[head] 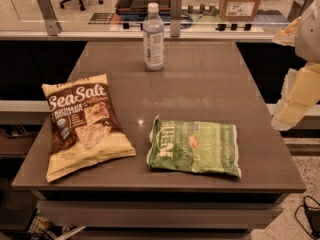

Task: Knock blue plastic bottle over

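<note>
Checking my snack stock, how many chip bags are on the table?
2. A brown-and-cream Sea Salt bag lies front left; a green bag lies front right. None seems hidden. The gripper hangs right of the table.
</note>
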Action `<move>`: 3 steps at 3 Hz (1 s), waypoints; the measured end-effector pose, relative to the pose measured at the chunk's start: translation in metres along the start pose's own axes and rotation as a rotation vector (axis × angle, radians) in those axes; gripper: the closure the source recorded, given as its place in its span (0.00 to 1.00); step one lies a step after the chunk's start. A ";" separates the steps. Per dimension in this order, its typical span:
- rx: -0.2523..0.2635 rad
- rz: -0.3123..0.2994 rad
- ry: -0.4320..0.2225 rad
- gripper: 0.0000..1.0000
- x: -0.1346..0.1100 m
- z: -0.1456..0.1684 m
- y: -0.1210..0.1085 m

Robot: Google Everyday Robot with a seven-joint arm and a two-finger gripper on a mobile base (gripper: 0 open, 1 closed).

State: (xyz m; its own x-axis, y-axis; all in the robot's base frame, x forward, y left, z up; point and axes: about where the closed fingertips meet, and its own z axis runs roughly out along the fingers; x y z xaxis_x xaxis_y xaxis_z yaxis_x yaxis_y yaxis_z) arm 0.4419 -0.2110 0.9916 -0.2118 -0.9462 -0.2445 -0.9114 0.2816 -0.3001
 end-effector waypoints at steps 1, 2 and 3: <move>0.008 0.049 -0.075 0.00 -0.008 0.003 -0.011; 0.016 0.090 -0.181 0.00 -0.020 0.015 -0.026; 0.047 0.125 -0.290 0.00 -0.032 0.027 -0.043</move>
State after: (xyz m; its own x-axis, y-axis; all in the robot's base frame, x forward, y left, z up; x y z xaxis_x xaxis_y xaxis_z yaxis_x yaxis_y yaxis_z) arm 0.4978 -0.1885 0.9871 -0.2056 -0.8207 -0.5331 -0.8657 0.4066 -0.2921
